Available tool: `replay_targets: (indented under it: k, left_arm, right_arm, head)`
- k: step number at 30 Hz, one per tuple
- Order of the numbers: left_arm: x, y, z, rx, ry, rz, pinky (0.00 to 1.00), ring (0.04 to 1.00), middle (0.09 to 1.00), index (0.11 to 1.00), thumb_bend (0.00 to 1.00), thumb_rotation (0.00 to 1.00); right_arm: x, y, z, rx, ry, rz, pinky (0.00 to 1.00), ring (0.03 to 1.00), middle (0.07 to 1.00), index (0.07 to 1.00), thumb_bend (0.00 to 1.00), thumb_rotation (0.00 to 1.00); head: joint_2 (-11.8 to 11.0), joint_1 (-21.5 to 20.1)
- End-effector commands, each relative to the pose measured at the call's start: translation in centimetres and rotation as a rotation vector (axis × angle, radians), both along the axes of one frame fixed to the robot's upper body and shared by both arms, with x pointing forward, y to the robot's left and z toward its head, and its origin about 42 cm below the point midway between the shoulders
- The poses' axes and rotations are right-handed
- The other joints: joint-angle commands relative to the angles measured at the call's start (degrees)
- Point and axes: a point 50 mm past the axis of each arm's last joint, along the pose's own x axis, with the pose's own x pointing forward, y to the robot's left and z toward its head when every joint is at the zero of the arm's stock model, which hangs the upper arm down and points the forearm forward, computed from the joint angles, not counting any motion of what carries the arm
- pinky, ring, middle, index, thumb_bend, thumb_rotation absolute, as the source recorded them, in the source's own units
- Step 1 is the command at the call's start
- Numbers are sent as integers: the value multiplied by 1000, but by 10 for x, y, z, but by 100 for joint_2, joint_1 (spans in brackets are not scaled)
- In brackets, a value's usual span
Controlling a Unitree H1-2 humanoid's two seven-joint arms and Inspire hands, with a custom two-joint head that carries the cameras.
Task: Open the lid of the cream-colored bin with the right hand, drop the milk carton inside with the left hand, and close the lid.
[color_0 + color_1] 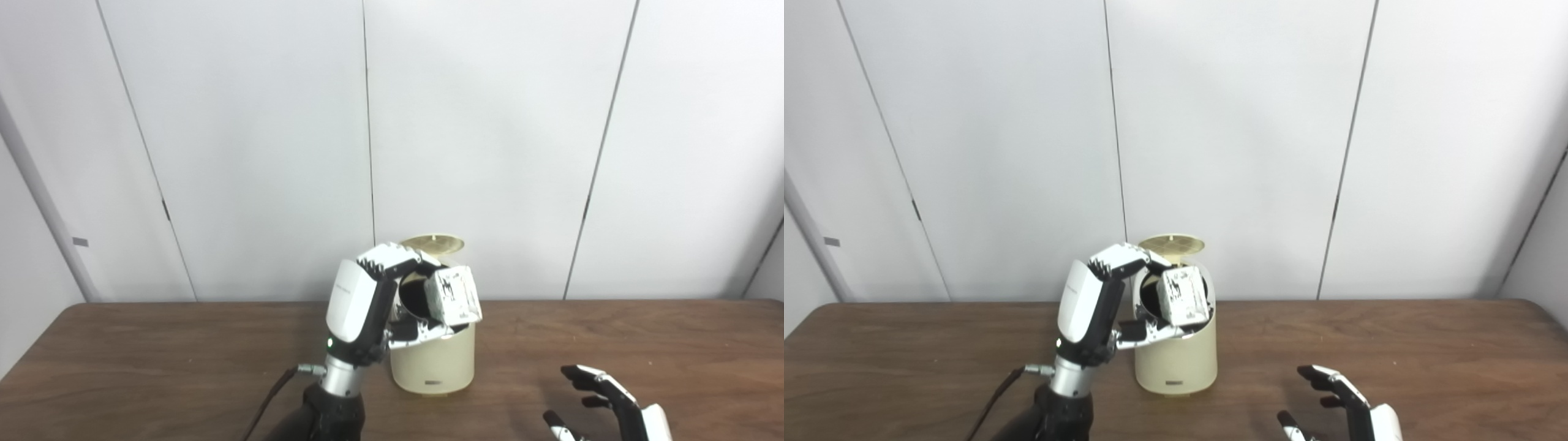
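Observation:
The cream-colored bin (433, 361) stands on the brown table (153, 361), near its middle. Its lid (432, 244) is tipped up at the back, and the dark opening shows. My left hand (373, 306) is raised beside the bin's left side and is shut on the milk carton (452, 296), a white carton with dark print. The carton is tilted and sits over the bin's opening at rim height. My right hand (603, 401) is open and empty, low over the table to the right of the bin, in the right eye view (1338, 401) as well.
A white panelled wall (490, 122) stands close behind the table's far edge. A dark cable (269, 398) runs from the left wrist toward the bottom edge.

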Motion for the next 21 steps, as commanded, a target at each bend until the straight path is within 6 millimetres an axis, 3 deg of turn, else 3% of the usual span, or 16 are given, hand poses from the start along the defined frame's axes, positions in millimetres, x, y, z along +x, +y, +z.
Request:
replay_targets:
  k: [1,18,21]
  left_arm:
    - [14,0,36,-37,-122,-12,555,478,465,487,505,0]
    - [45,18,33,7,17,5,536,481,469,484,505,0]
    - [47,18,33,-2,33,3,535,482,468,485,505,0]
  right_arm:
    - [-9,21,-16,49,45,7,613,709,715,693,300,175]
    - [-14,31,-21,53,33,20,625,714,713,680,304,225]
    - [-16,32,-19,61,29,16,631,719,716,681,304,170]
  head:
    - [-20,-17]
    - [-111,-264]
    - [-49,-276]
